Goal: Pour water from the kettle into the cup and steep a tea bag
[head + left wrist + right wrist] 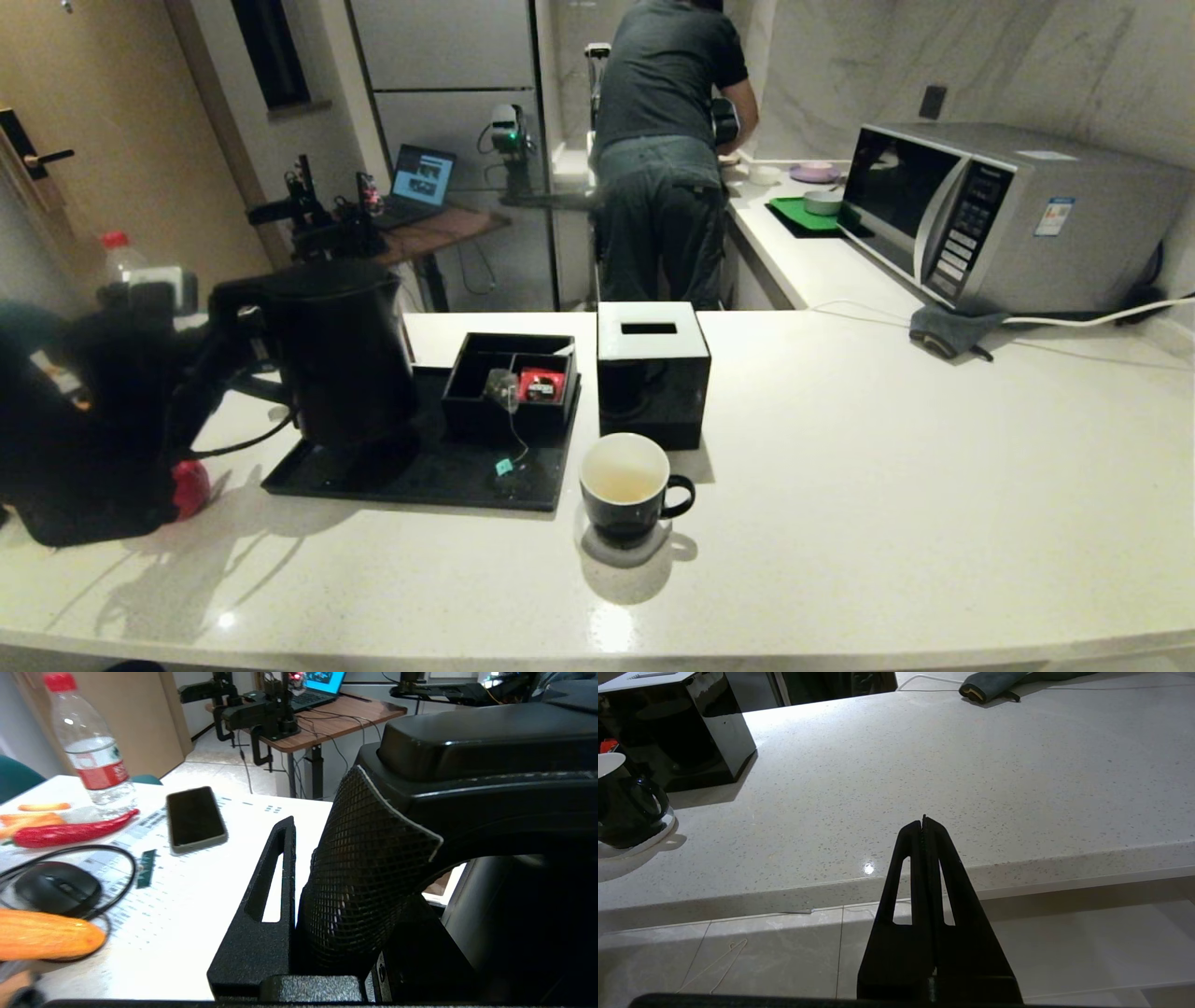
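Observation:
The tall black kettle (341,350) is held upright over the left end of the black tray (411,471). My left gripper (327,868) is shut on the kettle's mesh-textured loop handle (373,849); one finger (266,896) lies along it and the other is hidden. The black cup (624,485) sits on the counter in front of the tray, its white inside faintly yellowish at the bottom. No stream of water shows. The tea bag (501,387) hangs over the organiser box edge, its string running down to a teal tag (504,466). My right gripper (923,822) is shut and empty, off the counter's front edge.
A black cube box with a white slotted top (651,373) stands just behind the cup. A red packet (541,385) lies in the organiser. A microwave (1008,215) and a grey cloth (994,683) are at the far right. A person (667,140) stands behind the counter.

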{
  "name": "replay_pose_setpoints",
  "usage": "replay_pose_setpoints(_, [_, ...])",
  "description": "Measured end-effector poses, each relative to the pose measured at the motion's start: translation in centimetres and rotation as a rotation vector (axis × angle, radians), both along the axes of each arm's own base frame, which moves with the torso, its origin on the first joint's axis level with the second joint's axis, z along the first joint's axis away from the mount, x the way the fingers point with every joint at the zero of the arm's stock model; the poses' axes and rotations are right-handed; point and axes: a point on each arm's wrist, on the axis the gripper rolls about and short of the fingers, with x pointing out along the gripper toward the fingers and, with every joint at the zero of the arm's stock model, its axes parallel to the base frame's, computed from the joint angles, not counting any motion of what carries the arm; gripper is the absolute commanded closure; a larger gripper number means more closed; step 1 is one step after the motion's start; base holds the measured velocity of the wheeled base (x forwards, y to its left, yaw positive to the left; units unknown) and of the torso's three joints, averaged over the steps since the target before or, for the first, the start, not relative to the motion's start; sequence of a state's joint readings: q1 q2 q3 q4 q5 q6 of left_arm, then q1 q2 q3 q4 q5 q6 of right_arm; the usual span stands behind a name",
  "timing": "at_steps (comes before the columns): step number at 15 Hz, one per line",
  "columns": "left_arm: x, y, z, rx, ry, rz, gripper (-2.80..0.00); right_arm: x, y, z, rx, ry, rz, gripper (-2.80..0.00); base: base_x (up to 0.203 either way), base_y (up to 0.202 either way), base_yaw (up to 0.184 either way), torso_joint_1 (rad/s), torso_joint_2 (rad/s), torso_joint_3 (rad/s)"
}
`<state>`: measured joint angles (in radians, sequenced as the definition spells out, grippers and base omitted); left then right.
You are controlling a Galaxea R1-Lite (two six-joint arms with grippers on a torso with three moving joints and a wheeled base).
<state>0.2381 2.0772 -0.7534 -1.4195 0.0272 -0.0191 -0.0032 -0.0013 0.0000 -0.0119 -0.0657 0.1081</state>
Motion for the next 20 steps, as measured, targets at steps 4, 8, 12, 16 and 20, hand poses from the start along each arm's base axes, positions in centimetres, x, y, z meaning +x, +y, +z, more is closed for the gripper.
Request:
replay_pose_setpoints(4, [0.7,-0.5,-1.0,0.003,-0.012,-0.018,0.0,0.0,0.0,0.0,0.0,0.0,0.0,0.0,0.0,0.0,0.0,0.0,0.0,0.0])
replay_pose_setpoints(8, [1.2,-1.1,-1.8,-0.012,-0.033,-0.055,0.0,0.0,0.0,0.0,0.0,0.0,0.001,0.0,0.0,0.0,0.0,0.0,0.0,0.0])
replay_pose_setpoints(12, [1.8,-1.0,-2.9,-0.019,-0.012,-0.057,0.0,0.0,0.0,0.0,0.0,0.0,0.0,0.0,0.0,0.0,0.0,0.0,0.0,0.0])
replay_pose_setpoints(16, [2.6,-0.8,-3.4,-0.02,-0.016,-0.057,0.0,0.0,0.0,0.0,0.0,0.0,0.001,0.0,0.0,0.0,0.0,0.0,0.0,0.0])
replay_pose_setpoints(20, [3.2,-0.6,-3.9,-0.02,-0.014,-0.053,0.0,0.0,0.0,0.0,0.0,0.0,0.001,0.0,0.0,0.0,0.0,0.0,0.0,0.0])
